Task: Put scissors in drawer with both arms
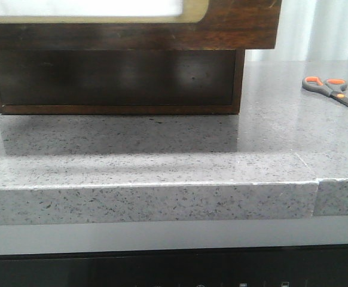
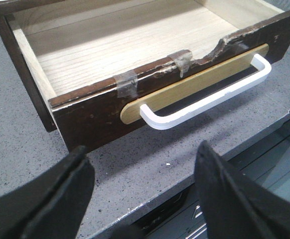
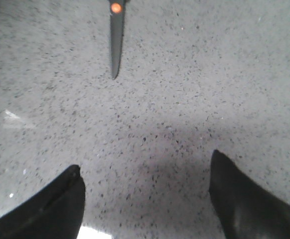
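The scissors lie flat on the grey counter at the far right, with orange-lined handles and the blade pointing right. Their dark blade and orange pivot show in the right wrist view, ahead of my right gripper, which is open, empty and just above the counter. The dark brown drawer stands open in the left wrist view; its pale wood inside is empty and its chipped top edge is taped. It fills the upper left of the front view. My left gripper is open and empty, in front of the drawer's white handle. Neither arm shows in the front view.
The speckled grey counter ends in a thick front edge, with a seam at the right. A dark appliance panel lies below the edge. The drawer front stands close to the counter's edge in the left wrist view.
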Controlling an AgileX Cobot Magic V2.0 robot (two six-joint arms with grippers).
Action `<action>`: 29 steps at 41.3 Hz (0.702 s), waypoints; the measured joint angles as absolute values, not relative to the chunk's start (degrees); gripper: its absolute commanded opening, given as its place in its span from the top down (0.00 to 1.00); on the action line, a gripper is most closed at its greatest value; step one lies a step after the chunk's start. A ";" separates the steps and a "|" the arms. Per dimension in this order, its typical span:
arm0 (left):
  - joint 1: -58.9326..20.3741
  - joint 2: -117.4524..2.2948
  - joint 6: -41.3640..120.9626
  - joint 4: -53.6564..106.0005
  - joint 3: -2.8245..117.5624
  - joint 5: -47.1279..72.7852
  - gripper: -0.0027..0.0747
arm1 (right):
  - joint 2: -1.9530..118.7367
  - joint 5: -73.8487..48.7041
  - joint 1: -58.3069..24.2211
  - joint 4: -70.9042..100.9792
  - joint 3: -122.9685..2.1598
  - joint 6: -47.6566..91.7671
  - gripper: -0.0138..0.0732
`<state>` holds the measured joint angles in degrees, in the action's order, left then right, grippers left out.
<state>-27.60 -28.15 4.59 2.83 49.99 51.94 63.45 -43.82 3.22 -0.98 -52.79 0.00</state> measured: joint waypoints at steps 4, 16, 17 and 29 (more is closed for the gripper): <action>-27.60 -28.15 4.59 2.83 49.99 52.03 0.41 | 70.66 -47.16 3.22 -0.68 -58.16 0.84 0.21; -27.60 -28.15 4.59 2.83 49.99 52.03 0.42 | 88.23 -52.70 3.22 5.69 -73.29 7.61 0.22; -27.60 -28.15 4.59 2.83 49.99 52.03 0.42 | 88.95 -52.73 3.22 6.20 -74.21 7.94 0.22; -27.60 -28.15 4.59 2.83 49.99 52.03 0.42 | 101.31 -55.05 2.27 7.64 -85.46 9.12 0.22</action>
<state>-27.60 -28.15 4.59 2.83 49.99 52.03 101.31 -55.05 2.27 7.64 -85.46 9.12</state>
